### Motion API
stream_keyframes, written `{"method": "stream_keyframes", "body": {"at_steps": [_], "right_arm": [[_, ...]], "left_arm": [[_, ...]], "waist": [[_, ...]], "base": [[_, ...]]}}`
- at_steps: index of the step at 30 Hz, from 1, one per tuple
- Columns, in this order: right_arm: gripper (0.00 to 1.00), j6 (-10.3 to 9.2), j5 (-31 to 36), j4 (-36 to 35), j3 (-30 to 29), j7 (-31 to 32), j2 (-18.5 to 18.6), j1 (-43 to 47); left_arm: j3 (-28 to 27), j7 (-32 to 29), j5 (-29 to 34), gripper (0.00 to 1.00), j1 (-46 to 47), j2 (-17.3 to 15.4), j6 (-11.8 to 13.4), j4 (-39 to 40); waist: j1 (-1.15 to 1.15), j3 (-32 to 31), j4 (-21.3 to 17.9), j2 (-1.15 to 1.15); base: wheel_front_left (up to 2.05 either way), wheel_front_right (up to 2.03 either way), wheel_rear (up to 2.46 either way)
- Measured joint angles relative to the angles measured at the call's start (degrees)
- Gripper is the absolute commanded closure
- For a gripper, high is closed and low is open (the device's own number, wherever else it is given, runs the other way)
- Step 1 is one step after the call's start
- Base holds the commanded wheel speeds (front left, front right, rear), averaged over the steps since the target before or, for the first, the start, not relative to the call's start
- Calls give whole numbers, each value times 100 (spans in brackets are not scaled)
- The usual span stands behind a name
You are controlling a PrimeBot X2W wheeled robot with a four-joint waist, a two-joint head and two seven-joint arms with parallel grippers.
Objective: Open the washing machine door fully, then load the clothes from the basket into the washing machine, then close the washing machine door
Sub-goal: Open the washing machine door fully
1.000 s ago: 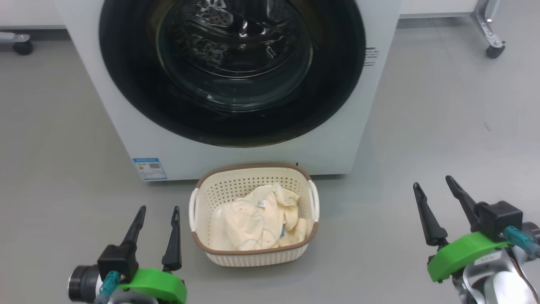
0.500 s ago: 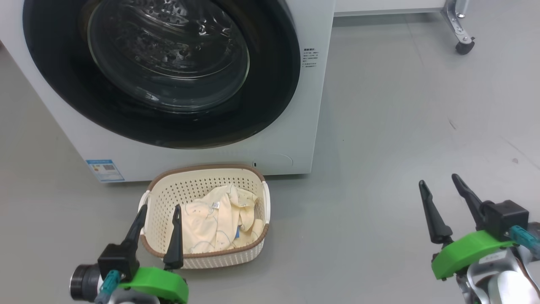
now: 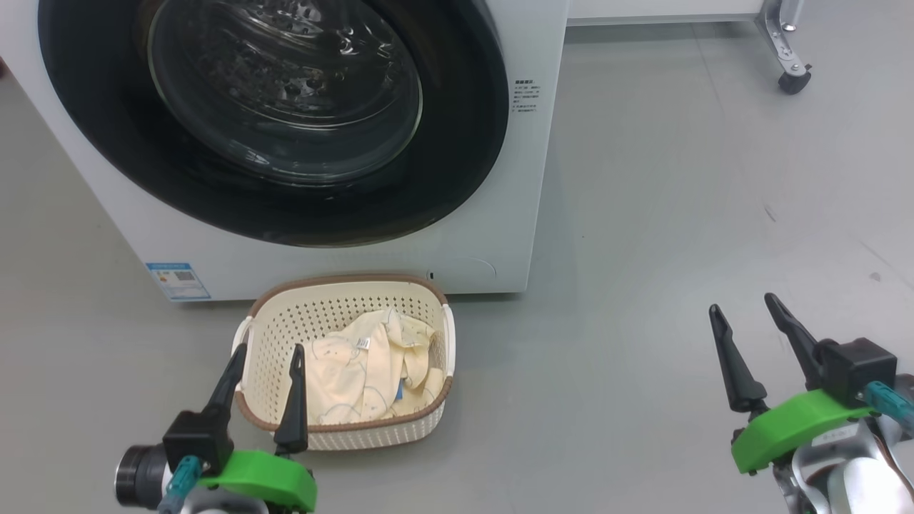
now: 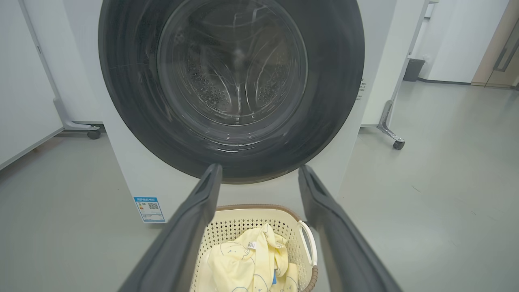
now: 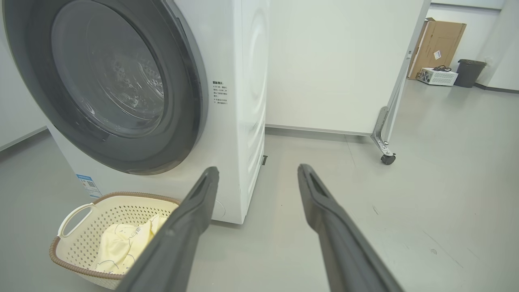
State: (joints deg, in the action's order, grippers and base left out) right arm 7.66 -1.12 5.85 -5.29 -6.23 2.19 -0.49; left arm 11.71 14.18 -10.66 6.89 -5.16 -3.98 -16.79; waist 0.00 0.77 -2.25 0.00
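Down at the lower left of the head view, the left pincer [image 3: 270, 350] has its two dark fingers apart and empty, pointing toward the washing machine [image 3: 525, 214]. Its tips overlap the near left corner of the basket [image 3: 343, 278]; whether they touch it I cannot tell. Far to the right, the right pincer [image 3: 741, 303] is also spread and holds nothing, over bare floor [image 3: 643, 214] well apart from the basket.

The basket sits on the floor just before the machine's foot. Its white handles are at its left and right ends, so its long axis runs along the machine's front. Inside lie the clothes [image 3: 364, 378], a crumpled pale yellow heap with a white tag showing, gathered toward the right wall.

The washing machine door [image 3: 457, 143] is shut, flat against the front and facing the robot, with the steel drum visible through its glass. A blue sticker [image 3: 178, 280] sits low on the front, near its left corner.
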Motion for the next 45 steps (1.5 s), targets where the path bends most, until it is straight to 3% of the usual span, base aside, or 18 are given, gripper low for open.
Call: {"method": "stream_keyframes", "body": {"at_steps": [23,24,25,27,28,35,43,45], "right_arm": [[0,0,-183,32,-140,-14,0,-180],[8,0,-227,48,-159,-14,0,-196],[44,0,-260,63,-179,-14,0,-220],[70,0,-353,87,-220,-15,-1,-280],[100,0,-408,115,-240,-15,-1,-318],[100,0,-991,345,-367,-12,-1,-605],[100,0,-2572,1024,-564,-108,0,-1454],[100,0,-3328,1300,-588,-105,3,-1731]], "left_arm": [[29,0,0,0,111,-10,49,88],[35,0,0,0,124,-10,49,98],[41,0,0,0,136,-9,49,98],[48,0,0,0,147,-9,49,89],[52,0,0,0,156,-9,49,88],[64,0,0,0,313,-3,52,93],[81,1,9,0,499,19,99,93],[98,1,30,0,556,31,98,92]], "waist": [[0,232,-26,0],[0,254,-20,0],[0,277,-14,0],[0,326,1,0],[0,348,11,0],[0,499,77,0],[0,746,159,0],[0,805,185,0]], "base": [[0,0,0],[0,0,0],[0,0,0],[0,0,0],[0,0,0],[0,0,0],[0,0,0],[0,0,0]]}}
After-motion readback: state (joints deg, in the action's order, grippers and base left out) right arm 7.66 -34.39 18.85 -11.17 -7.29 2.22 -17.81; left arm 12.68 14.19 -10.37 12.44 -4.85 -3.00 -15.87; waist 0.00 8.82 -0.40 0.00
